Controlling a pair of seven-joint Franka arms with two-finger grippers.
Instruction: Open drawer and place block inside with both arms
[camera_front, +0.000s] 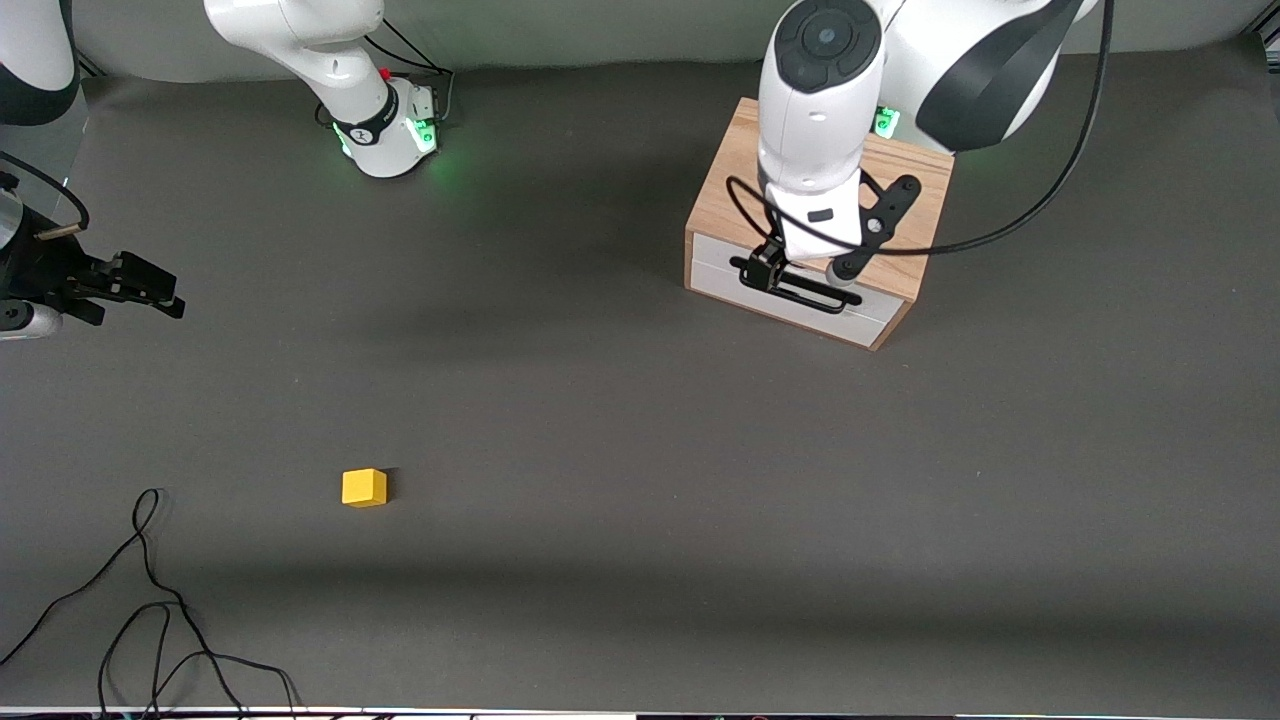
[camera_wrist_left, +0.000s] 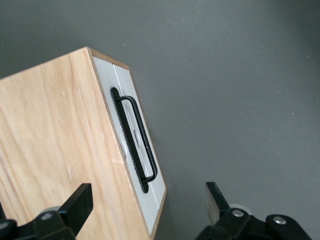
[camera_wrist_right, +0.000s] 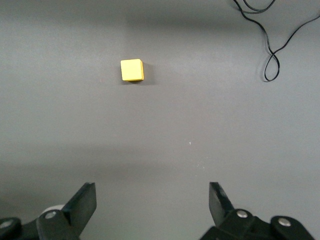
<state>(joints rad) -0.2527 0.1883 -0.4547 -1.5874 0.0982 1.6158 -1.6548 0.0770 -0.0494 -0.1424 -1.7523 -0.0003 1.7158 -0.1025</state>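
Left gripper (camera_front: 800, 285) hangs over the drawer (camera_front: 790, 297) handle (camera_wrist_left: 137, 137), jaws released, probably to pull; right gripper (camera_front: 140, 285) waits, released, over the desk (camera_front: 640, 450), facing the block (camera_front: 364, 487)

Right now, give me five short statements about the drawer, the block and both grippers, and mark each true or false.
1. The drawer is shut in its oak box. True.
2. The yellow block lies inside the drawer. False: it sits on the table, nearer the front camera.
3. The left gripper is open above the drawer's wire handle. True.
4. The right gripper holds the block. False: it is open and empty.
5. A loose black cable lies on the table. True.
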